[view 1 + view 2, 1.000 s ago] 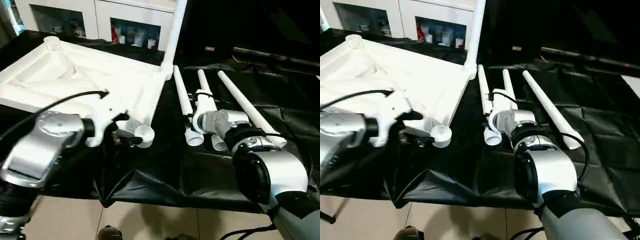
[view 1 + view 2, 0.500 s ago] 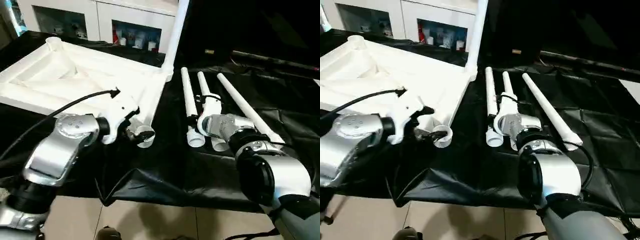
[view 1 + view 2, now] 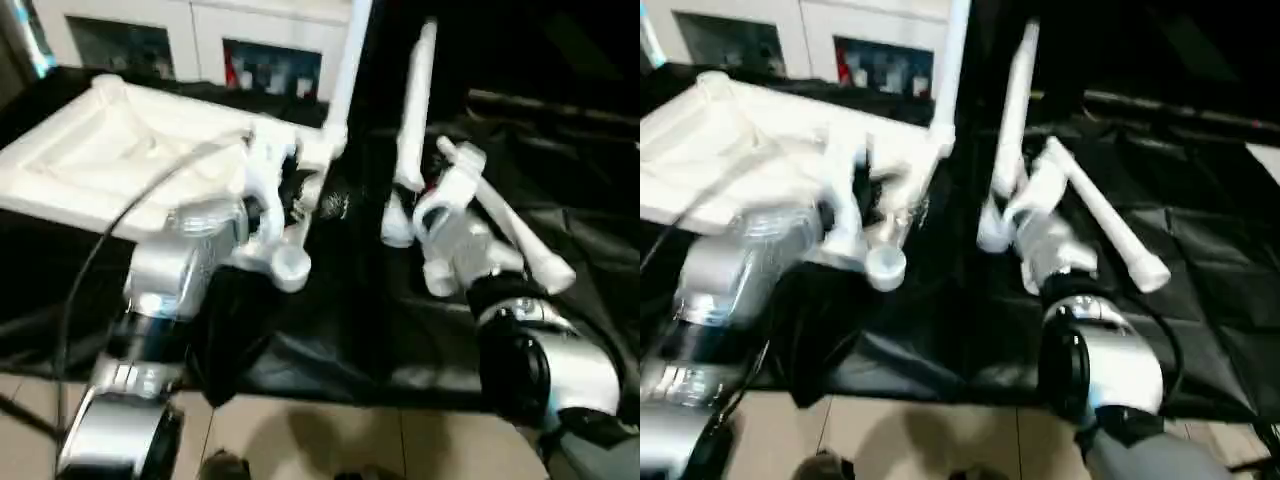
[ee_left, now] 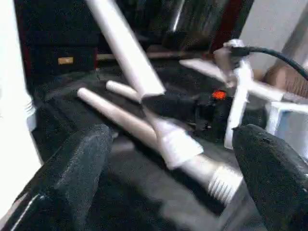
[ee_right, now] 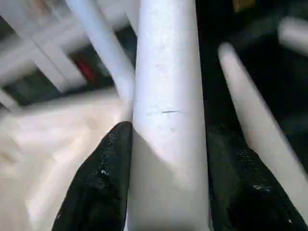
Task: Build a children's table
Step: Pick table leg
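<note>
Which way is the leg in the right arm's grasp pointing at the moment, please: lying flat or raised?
Raised. The leg stands steeply off the black cloth, its thin end up, clamped between the right tool's fingers. Another leg lies flat.

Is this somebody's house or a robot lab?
Probably a room in a home or showroom: a white glass-door cabinet holding small items stands behind, the floor is tiled, and the table parts lie on a black sheet.

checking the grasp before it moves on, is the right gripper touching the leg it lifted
Touching. In the right wrist view both black fingers press against opposite sides of the white leg, with no gap at either side.
</note>
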You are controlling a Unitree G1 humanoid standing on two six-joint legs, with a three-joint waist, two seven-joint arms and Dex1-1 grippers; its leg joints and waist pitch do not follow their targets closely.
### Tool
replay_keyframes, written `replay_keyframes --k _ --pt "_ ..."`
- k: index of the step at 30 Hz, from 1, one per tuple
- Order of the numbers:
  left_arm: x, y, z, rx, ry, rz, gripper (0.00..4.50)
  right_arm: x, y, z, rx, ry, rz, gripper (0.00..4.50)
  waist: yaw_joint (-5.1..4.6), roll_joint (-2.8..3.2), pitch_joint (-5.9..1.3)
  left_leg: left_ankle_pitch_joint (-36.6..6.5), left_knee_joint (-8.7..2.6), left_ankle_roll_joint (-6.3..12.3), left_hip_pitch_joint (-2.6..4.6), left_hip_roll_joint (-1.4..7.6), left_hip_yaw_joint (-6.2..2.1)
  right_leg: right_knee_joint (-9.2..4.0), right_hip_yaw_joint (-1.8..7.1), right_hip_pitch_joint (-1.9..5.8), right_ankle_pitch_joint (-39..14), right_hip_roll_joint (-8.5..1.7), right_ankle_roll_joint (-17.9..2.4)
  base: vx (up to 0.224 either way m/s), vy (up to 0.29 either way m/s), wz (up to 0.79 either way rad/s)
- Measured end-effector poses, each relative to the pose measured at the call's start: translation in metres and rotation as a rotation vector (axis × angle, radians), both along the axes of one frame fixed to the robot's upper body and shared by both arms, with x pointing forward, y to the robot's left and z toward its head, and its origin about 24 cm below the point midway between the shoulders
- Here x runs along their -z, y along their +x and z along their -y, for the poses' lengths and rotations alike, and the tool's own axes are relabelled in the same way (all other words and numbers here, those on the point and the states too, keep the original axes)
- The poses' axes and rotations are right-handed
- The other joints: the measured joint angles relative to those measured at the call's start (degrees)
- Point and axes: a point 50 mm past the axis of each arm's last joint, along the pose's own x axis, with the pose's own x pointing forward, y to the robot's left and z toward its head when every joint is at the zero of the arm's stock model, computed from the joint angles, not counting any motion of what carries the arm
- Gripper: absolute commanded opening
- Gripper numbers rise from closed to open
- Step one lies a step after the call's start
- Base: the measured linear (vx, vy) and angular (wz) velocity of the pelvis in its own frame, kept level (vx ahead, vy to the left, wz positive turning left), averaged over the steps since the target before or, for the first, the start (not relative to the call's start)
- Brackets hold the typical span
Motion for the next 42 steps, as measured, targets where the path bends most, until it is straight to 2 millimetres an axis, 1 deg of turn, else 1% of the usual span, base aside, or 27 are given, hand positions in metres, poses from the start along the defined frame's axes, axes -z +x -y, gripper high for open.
replay_keyframes --k 1,3,4,5,6,7,9,10,12,15,17,20,21,23,24,26,29,30,32,33,39,42 --pt "-0.003 0.004 0.004 -0.003 -0.049 -0.026 4.5 -0.006 -0.008 -0.003 -0.043 0.069 0.112 1.87 0.12 0.01 0.0 0.0 -0.02 0.25 0.04 0.01 -0.02 0.0 0.05 -0.02 0.0 0.0 0.0 0.0 0.0 0.0" --pt "-0.009 0.008 0.008 0.001 -0.079 -0.032 4.5 -0.01 -0.016 -0.012 -0.108 0.125 0.199 1.87 -0.09 0.01 0.0 0.0 -0.02 0.4 -0.01 0.0 -0.04 -0.02 0.1 -0.06 0.0 -0.02 0.0 0.0 0.0 0.0" --pt "-0.012 0.008 0.015 0.024 -0.104 -0.036 4.5 -0.012 -0.019 -0.015 -0.138 0.133 0.227 1.87 0.09 0.01 0.0 0.0 -0.02 0.46 -0.05 -0.02 -0.02 -0.06 0.07 -0.06 -0.1 -0.05 0.0 0.0 0.0 0.0" --pt "-0.015 0.009 0.022 0.041 -0.143 -0.06 4.5 -0.014 -0.027 -0.013 -0.165 0.135 0.277 1.87 0.53 0.01 0.0 0.0 -0.04 0.51 -0.1 -0.02 0.04 -0.15 0.01 -0.04 -0.1 -0.05 0.0 0.0 0.0 0.0" --pt "-0.017 0.01 0.022 0.043 -0.161 -0.069 4.5 -0.015 -0.031 -0.016 -0.2 0.136 0.308 1.87 0.85 0.01 0.0 -0.1 -0.03 0.54 -0.03 -0.01 0.02 -0.13 0.06 -0.03 -0.1 -0.06 0.0 0.0 0.0 0.0" --pt "-0.02 0.013 0.025 0.043 -0.193 -0.094 4.5 -0.016 -0.041 -0.018 -0.252 0.117 0.353 1.87 1.2 0.01 0.0 0.0 -0.05 0.54 -0.04 -0.01 0.01 -0.16 0.04 -0.01 -0.1 -0.06 0.0 0.0 0.0 0.0" --pt "-0.026 0.016 0.029 0.058 -0.249 -0.126 4.5 -0.013 -0.055 -0.024 -0.339 0.09 0.391 1.86 1.52 0.02 0.01 0.0 -0.05 0.55 -0.03 -0.01 -0.01 -0.2 0.03 0.01 -0.1 -0.07 0.0 0.0 0.0 0.0" --pt "-0.031 0.016 0.028 0.065 -0.281 -0.129 4.5 -0.009 -0.064 -0.032 -0.41 0.072 0.405 1.86 1.59 0.03 0.01 0.0 -0.05 0.55 0.07 -0.01 -0.02 -0.21 0.05 0.09 0.0 -0.08 0.0 0.0 0.0 0.0" --pt "-0.035 0.017 0.029 0.072 -0.308 -0.127 4.5 -0.006 -0.069 -0.043 -0.477 0.061 0.396 1.86 1.48 0.04 0.02 0.0 -0.04 0.55 0.05 -0.02 -0.03 -0.24 0.04 0.09 0.0 -0.12 0.0 0.0 0.0 0.0" --pt "-0.035 0.016 0.031 0.08 -0.332 -0.147 4.5 -0.005 -0.076 -0.052 -0.528 -0.022 0.413 1.86 1.51 0.04 0.02 0.0 -0.04 0.54 0.06 -0.03 -0.04 -0.25 0.03 0.11 0.1 -0.13 0.0 0.0 0.0 0.0" --pt "-0.032 0.016 0.029 0.077 -0.354 -0.178 4.21 -0.003 -0.076 -0.057 -0.535 -0.1 0.413 1.86 1.49 0.04 0.02 0.0 -0.04 0.54 0.05 -0.03 -0.06 -0.24 0.02 0.1 0.1 -0.13 0.1 0.0 0.0 0.0" --pt "-0.029 0.018 0.025 0.043 -0.368 -0.208 4.1 -0.004 -0.075 -0.058 -0.525 -0.235 0.415 1.86 1.62 0.03 0.02 0.0 -0.04 0.53 0.01 -0.03 -0.06 -0.27 0.03 0.11 0.1 -0.13 0.1 0.0 0.0 0.0" --pt "-0.028 0.019 0.023 0.021 -0.369 -0.217 4.01 -0.004 -0.073 -0.059 -0.512 -0.3 0.413 1.86 1.62 0.02 0.02 0.0 -0.03 0.53 0.0 -0.03 -0.06 -0.29 0.02 0.11 0.1 -0.13 0.1 0.0 0.0 0.0" --pt "-0.027 0.02 0.022 -0.017 -0.363 -0.227 3.72 -0.004 -0.07 -0.063 -0.494 -0.379 0.398 1.86 1.52 -0.1 0.01 0.0 -0.04 0.52 -0.01 -0.03 -0.05 -0.31 0.02 0.1 0.0 -0.13 0.1 0.0 0.0 0.0" --pt "-0.027 0.021 0.023 -0.028 -0.362 -0.231 3.71 -0.003 -0.07 -0.064 -0.486 -0.4 0.388 1.86 1.59 -0.19 0.01 0.0 -0.07 0.53 -0.04 -0.03 -0.07 -0.34 0.01 0.1 0.0 -0.12 0.1 0.0 0.0 0.0" --pt "-0.027 0.021 0.024 -0.043 -0.362 -0.234 3.67 0.0 -0.068 -0.066 -0.471 -0.429 0.363 1.86 1.65 -0.21 0.02 0.0 -0.08 0.56 -0.09 -0.03 -0.06 -0.42 0.01 0.09 0.0 -0.12 0.1 0.0 0.0 0.0" --pt "-0.033 0.019 0.025 -0.057 -0.361 -0.21 3.33 0.008 -0.066 -0.065 -0.447 -0.475 0.317 1.86 1.61 -0.34 0.05 -0.1 -0.08 0.6 -0.13 -0.04 -0.04 -0.5 0.01 0.09 0.0 -0.12 0.1 0.0 0.0 0.0" --pt "-0.033 0.019 0.025 -0.067 -0.358 -0.207 3.3 0.009 -0.065 -0.065 -0.442 -0.489 0.309 1.86 1.53 -0.42 0.07 -0.1 -0.09 0.6 -0.13 -0.03 -0.04 -0.49 0.01 0.08 0.0 -0.12 0.1 0.0 0.0 0.0" --pt "-0.033 0.019 0.024 -0.101 -0.346 -0.196 3.12 0.009 -0.063 -0.067 -0.441 -0.511 0.308 1.86 1.4 -0.5 0.11 -0.1 -0.09 0.59 -0.13 -0.03 -0.04 -0.48 0.01 0.07 0.0 -0.12 0.2 0.0 0.0 0.0" --pt "-0.032 0.019 0.024 -0.122 -0.336 -0.193 3.12 0.009 -0.062 -0.068 -0.436 -0.525 0.305 1.86 1.35 -0.55 0.1 -0.1 -0.09 0.59 -0.12 -0.03 -0.04 -0.48 0.01 0.07 0.0 -0.12 0.2 0.0 0.0 0.0" --pt "-0.03 0.021 0.021 -0.183 -0.302 -0.174 2.6 0.01 -0.063 -0.07 -0.437 -0.541 0.296 1.86 1.4 -0.57 0.1 -0.1 -0.09 0.59 -0.13 -0.04 -0.05 -0.5 0.02 0.08 0.0 -0.12 0.2 0.0 0.0 0.0" --pt "-0.03 0.021 0.022 -0.222 -0.254 -0.132 2.48 0.011 -0.063 -0.071 -0.435 -0.54 0.285 1.86 1.35 -0.58 0.1 -0.1 -0.09 0.59 -0.13 -0.03 -0.04 -0.52 0.02 0.08 0.1 -0.12 0.2 0.0 0.0 0.0"
